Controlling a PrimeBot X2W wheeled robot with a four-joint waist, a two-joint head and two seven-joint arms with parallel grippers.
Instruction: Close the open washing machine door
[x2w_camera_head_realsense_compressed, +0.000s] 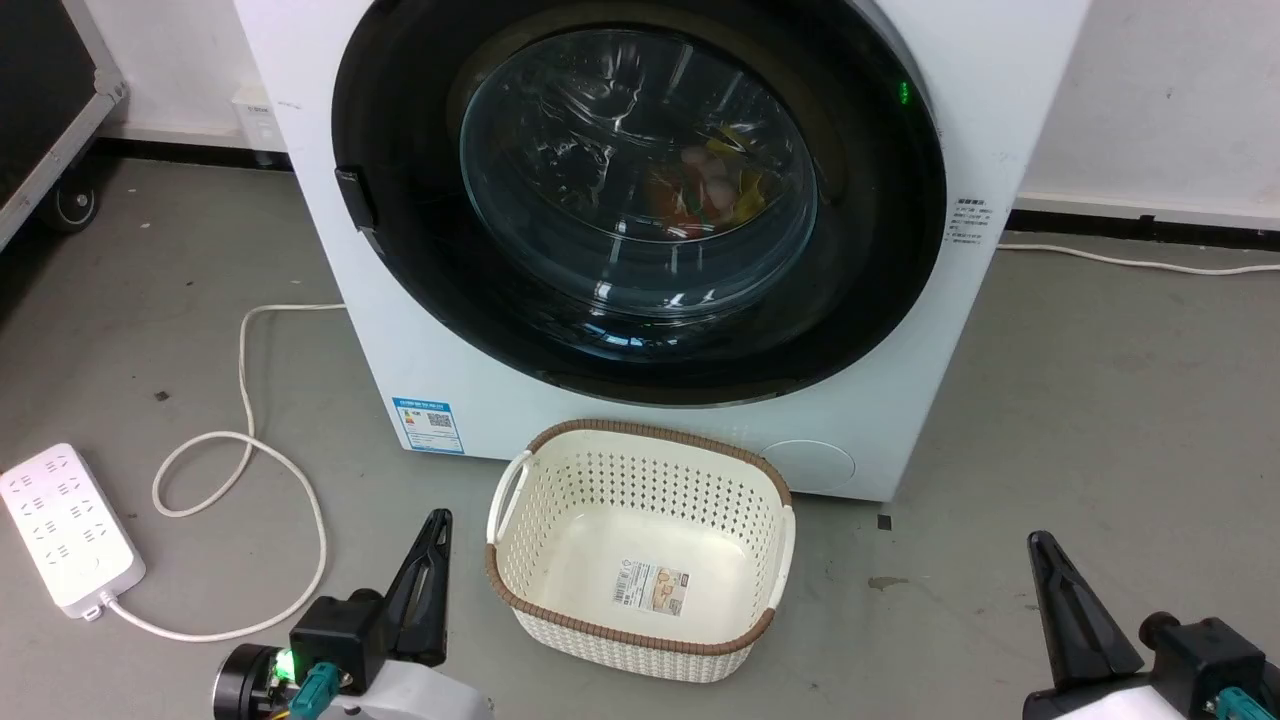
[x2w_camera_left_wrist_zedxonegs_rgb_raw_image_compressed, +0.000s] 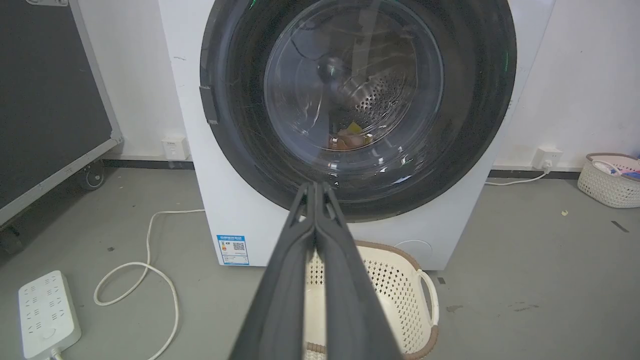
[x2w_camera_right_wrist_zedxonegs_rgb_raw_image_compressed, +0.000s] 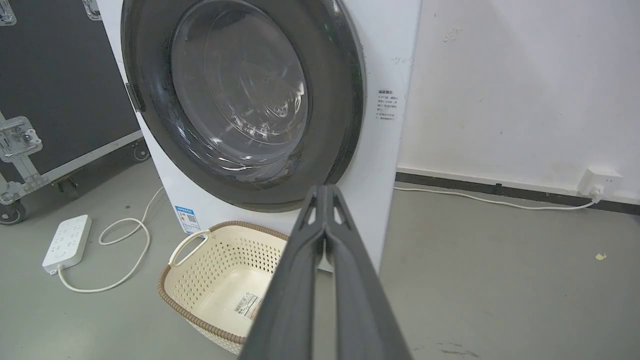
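Both long dark fingers of the left gripper (x2w_camera_head_realsense_compressed: 437, 522) were pressed together at the lower left of the head view, holding nothing. The right gripper (x2w_camera_head_realsense_compressed: 1041, 545), at the lower right, was likewise closed and empty. Between them sat a cream perforated plastic basket with a brown woven rim (x2w_camera_head_realsense_compressed: 640, 480), its far edge just beside the white washing machine (x2w_camera_head_realsense_compressed: 1000, 100). The large round glossy black washing machine door (x2w_camera_head_realsense_compressed: 880, 250) lay flush against the machine front, upper centre. A white power strip (x2w_camera_head_realsense_compressed: 65, 525) and looped cable (x2w_camera_head_realsense_compressed: 245, 440) lay at the left edge; bare grey floor (x2w_camera_head_realsense_compressed: 1100, 400) spread at right.
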